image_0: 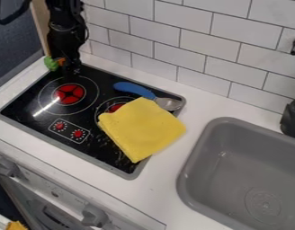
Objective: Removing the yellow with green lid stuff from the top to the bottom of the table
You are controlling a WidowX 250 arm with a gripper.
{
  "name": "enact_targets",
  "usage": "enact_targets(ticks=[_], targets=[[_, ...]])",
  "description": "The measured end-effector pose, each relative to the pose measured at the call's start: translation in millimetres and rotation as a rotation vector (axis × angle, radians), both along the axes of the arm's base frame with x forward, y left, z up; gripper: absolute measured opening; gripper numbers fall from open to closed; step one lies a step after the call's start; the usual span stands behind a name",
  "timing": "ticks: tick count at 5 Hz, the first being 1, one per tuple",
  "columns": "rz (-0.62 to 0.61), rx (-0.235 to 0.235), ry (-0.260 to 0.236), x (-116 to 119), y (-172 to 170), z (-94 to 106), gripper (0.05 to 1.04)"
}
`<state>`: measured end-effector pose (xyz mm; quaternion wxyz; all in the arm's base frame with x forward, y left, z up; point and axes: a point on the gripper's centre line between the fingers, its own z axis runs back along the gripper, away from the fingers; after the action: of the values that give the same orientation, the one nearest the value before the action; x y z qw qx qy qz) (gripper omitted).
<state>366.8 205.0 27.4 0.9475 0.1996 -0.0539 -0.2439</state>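
In the camera view, the end effector (70, 71) is seen hanging low over the upper-left part of the stovetop (108, 155). The green-and-orange thing (52, 64) is spotted right beside it, on the picture's left, kinda part-hidden by it. Whether the end effector is spread, closed or gripping that thing can't be told, tbh. A yellow cloth (140, 128) is laid partly across the stovetop.

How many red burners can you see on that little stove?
2: one burner in the open at the left of the stovetop, the other burner partly under the yellow cloth, which might hide more.
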Motion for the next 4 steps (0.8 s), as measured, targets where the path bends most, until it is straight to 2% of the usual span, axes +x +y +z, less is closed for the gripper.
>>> enact_targets(ticks=[1, 3, 4], targets=[[0.005, 0.031, -0.022, 9.8, 7.7, 5.1, 0.999], [0.039, 0.04, -0.032, 9.2, 19.7, 9.6, 1.0], [0.04, 0.043, -0.015, 14.7, 23.1, 2.3, 1.001]])
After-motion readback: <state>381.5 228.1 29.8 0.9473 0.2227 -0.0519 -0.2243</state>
